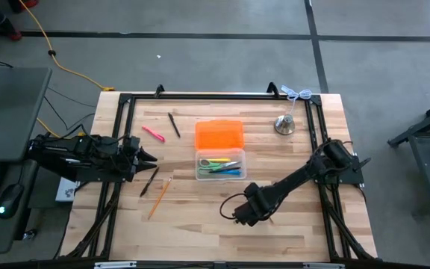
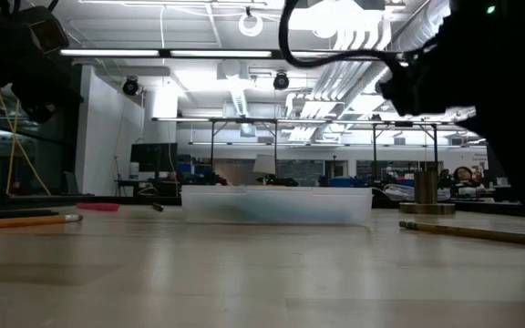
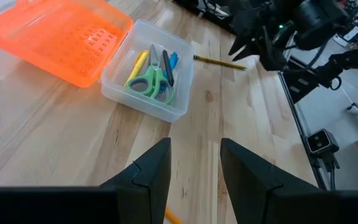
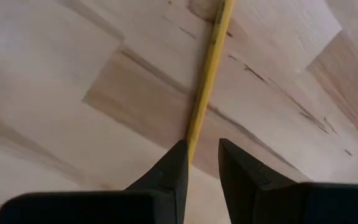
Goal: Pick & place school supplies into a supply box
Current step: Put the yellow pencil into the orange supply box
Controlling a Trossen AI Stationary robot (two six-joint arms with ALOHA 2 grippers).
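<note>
Yellow pencil (image 4: 207,81) lies flat on the desk (image 1: 200,239) near the supply box (image 1: 220,165); our right gripper (image 4: 202,163), slightly open, is still above it. Light, stiff, rolls easily, so we'd pinch mid-shaft. Left gripper (image 3: 194,163) waits open.

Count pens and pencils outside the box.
5: pink pen, black pen beside the lid; dark pen, wooden pencil near left gripper; yellow pencil at the right gripper. Others may be hidden.

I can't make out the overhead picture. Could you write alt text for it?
Seen from above, a clear supply box with its orange lid open holds several school supplies; pens and pencils lie loose to its left. The right end effector hangs low over the table near a yellow pencil, while the left end effector waits, open, beside the loose pens.
</note>
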